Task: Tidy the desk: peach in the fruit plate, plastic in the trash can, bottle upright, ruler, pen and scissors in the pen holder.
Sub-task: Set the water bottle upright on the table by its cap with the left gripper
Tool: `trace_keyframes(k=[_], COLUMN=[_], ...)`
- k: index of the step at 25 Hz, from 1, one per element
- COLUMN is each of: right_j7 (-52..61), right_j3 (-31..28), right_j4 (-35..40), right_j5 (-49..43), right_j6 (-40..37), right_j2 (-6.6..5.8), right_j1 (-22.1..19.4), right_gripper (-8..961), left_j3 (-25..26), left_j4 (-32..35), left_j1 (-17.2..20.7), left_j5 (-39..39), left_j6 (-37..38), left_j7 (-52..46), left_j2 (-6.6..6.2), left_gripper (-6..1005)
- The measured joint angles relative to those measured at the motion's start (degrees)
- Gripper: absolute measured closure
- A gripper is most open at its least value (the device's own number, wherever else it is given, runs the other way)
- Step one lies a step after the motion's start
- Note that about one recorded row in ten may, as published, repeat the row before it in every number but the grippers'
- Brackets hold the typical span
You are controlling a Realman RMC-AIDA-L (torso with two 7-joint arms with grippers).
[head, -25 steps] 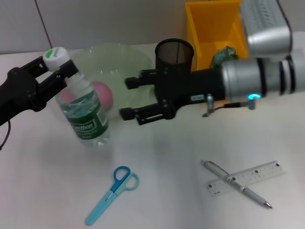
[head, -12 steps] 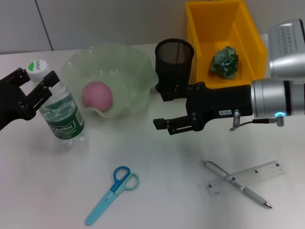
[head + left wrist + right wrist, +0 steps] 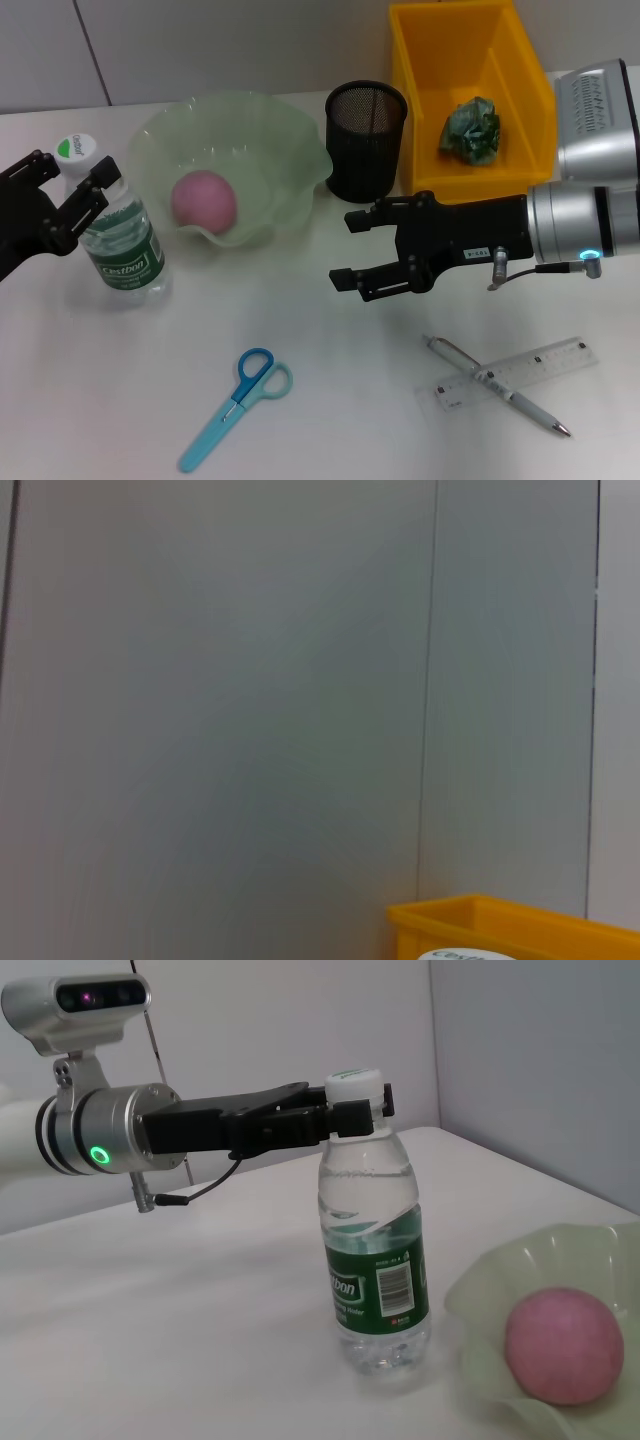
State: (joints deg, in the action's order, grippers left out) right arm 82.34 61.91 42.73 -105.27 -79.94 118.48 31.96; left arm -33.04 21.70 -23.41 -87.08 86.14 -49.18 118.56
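Observation:
The clear water bottle [image 3: 120, 240] with a green label stands upright at the left of the table; it also shows in the right wrist view [image 3: 375, 1260]. My left gripper [image 3: 70, 172] is shut on its neck under the white cap, as the right wrist view [image 3: 350, 1115] shows. The pink peach [image 3: 205, 198] lies in the green fruit plate [image 3: 290, 150]. Crumpled green plastic [image 3: 472, 128] lies in the yellow bin [image 3: 420, 90]. My right gripper [image 3: 342, 250] is open and empty, just in front of the black mesh pen holder [image 3: 366, 140]. Blue scissors [image 3: 235, 405], pen [image 3: 455, 357] and clear ruler [image 3: 550, 358] lie on the table.
The pen lies crossed over the ruler at the front right. The scissors lie at the front centre-left. The left wrist view shows a grey wall and the yellow bin's rim [image 3: 520, 925]. The peach [image 3: 563, 1348] and plate [image 3: 500, 1290] sit beside the bottle.
The left gripper has brought the tilted bottle upright and moved it left, down onto the table. The right arm has drawn back to the right and lower.

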Motion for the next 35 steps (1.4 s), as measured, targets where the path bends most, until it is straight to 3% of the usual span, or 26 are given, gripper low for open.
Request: trace_keyframes(k=[35], right_j7=[-0.4], right_j3=[-0.1], right_j4=[0.2], right_j5=[0.1], right_j6=[0.2], right_j2=[0.17], right_j1=[0.5], right_gripper=[133], left_j3=[-0.3], left_j4=[-3.2], left_j1=[-0.6], left_j5=[1.0], left_j6=[-3.3], left_j7=[5.8], left_j2=[0.05], left_gripper=[383])
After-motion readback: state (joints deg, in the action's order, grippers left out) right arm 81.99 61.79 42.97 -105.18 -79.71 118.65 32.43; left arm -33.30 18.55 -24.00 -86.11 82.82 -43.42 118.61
